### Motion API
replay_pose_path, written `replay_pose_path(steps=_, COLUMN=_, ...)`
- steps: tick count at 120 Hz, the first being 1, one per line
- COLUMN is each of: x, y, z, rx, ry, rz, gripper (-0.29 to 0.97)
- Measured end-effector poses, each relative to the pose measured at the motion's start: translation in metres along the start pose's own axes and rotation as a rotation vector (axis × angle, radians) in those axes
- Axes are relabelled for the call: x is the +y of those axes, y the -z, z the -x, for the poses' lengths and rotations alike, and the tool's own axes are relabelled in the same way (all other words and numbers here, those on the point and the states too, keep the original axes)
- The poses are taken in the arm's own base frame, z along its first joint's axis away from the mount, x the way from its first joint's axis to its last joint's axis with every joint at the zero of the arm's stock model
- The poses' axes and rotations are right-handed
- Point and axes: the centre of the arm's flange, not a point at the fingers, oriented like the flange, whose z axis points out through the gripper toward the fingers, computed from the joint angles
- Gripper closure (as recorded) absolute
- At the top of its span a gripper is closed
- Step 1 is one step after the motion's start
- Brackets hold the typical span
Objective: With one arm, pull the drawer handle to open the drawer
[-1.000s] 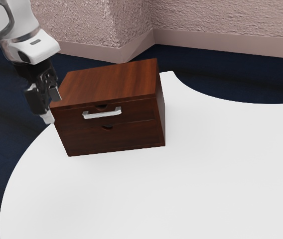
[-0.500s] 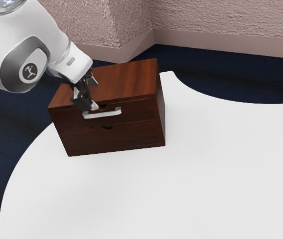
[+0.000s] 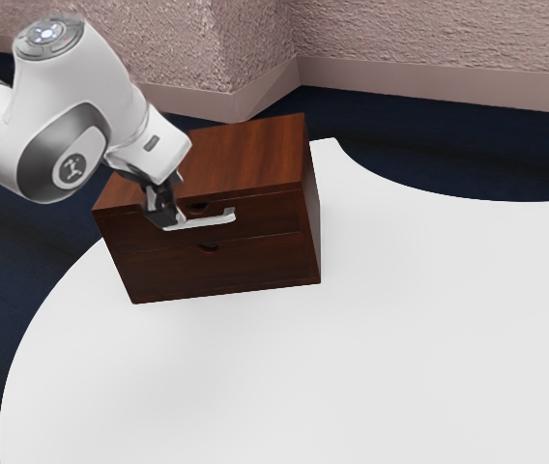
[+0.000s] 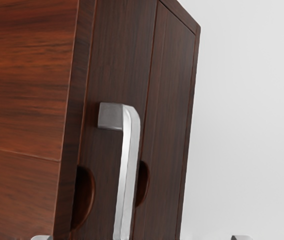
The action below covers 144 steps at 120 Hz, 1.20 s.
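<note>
A dark wooden cabinet (image 3: 226,155) with two drawers stands at the back left of the white table (image 3: 352,367). The upper drawer front (image 3: 265,206) sits flush with the cabinet and carries a silver bar handle (image 3: 202,221). My gripper (image 3: 163,215) is at the end of the handle toward the exterior view's left, pointing down at the drawer front. In the wrist view the handle (image 4: 127,170) runs toward the hand, and two fingertips (image 4: 41,237) show far apart on either side of it, so the gripper is open around the handle.
The lower drawer (image 3: 216,259) has only a small finger notch. Dark blue floor (image 3: 23,251) lies beyond the table's curved edge, and a textured wall (image 3: 400,29) rises behind. Bare table top stretches in front of the cabinet and toward the exterior view's right.
My arm has swung in from the cabinet's left side to the drawer front. The gripper now sits at the handle's left end. The drawer has not moved.
</note>
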Motion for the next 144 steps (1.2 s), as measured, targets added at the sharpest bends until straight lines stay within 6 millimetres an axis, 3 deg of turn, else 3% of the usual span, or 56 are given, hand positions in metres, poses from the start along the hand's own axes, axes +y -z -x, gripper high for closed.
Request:
replay_pose_path(steps=60, x=0.005, y=-0.025, z=-0.005, rx=-0.035, ry=0.052, rz=0.027, gripper=0.3)
replay_pose_path(steps=85, x=0.001, y=-0.046, z=-0.003, rx=-0.058, ry=0.063, rz=0.037, gripper=0.35)
replay_pose_path(steps=144, x=0.0, y=-0.058, z=-0.009, rx=-0.061, ry=0.051, rz=0.034, gripper=0.37)
